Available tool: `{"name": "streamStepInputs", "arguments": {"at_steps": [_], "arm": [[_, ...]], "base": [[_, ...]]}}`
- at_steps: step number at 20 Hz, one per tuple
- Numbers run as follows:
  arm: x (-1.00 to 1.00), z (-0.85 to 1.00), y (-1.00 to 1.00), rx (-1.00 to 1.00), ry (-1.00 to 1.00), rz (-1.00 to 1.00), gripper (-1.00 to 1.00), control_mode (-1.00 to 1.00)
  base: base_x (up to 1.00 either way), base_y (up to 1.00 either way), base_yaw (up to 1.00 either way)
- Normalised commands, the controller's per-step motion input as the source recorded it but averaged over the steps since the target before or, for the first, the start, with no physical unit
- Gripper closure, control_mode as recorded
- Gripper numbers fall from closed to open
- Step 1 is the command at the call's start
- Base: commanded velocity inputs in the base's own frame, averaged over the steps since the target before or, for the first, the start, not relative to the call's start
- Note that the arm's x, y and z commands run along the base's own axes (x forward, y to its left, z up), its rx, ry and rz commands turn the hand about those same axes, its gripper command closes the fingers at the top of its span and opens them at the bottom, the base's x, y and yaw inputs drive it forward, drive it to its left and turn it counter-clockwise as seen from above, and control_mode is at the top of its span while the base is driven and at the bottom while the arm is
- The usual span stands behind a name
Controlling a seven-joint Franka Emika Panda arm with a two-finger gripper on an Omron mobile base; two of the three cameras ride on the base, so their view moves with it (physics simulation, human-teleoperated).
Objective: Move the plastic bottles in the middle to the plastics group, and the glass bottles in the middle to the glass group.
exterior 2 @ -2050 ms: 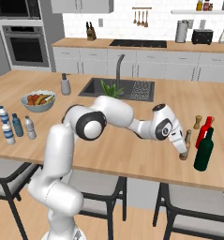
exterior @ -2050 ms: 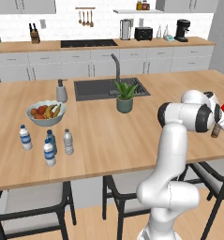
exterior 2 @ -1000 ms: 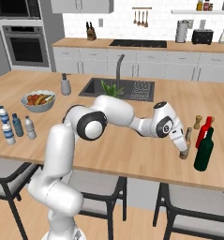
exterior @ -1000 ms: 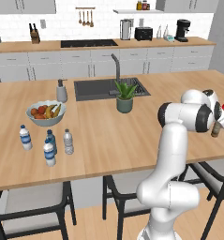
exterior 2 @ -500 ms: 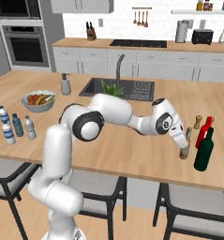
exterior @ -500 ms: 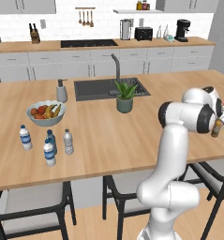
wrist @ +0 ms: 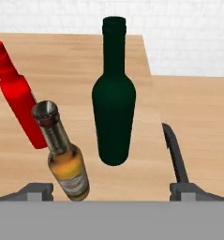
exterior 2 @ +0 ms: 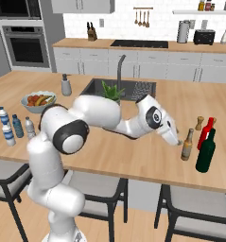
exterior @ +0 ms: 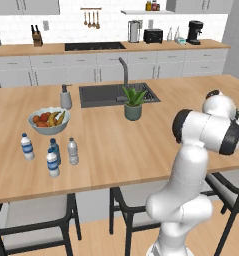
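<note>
**What else sits on my counter**

I see a fruit bowl (exterior: 48,120) near the island's left end, a soap dispenser (exterior: 65,97) beside the dark sink (exterior: 118,94), and a potted plant (exterior: 133,103) at the sink's front edge. A wooden shaker (exterior 2: 199,123) stands farther right.

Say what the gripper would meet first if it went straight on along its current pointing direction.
Probably the amber bottle, standing between the open gripper fingers nearest the camera. The dark green bottle stands just behind it, so depth leaves some doubt.
</note>
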Motion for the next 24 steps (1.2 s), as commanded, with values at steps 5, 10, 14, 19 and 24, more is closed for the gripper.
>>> {"name": "streamStepInputs", "arguments": {"at_steps": [5,10,14,19,24], "arm": [[-0.56,0.8,0.49,-0.06,0.0,0.0,-1.0,-1.0],[-0.51,1.0,0.2,0.01,0.18,0.09,-1.0,-1.0],[-0.41,0.83,0.44,0.0,0.45,0.27,-1.0,-1.0],[-0.38,0.3,0.73,0.01,0.44,0.36,-1.0,-1.0],[-0.42,0.0,0.54,0.0,0.13,0.29,-1.0,-1.0]], "base": [[0.0,0.0,0.0],[0.0,0.0,0.0],[0.0,0.0,0.0],[0.0,0.0,0.0],[0.0,0.0,0.0]]}}
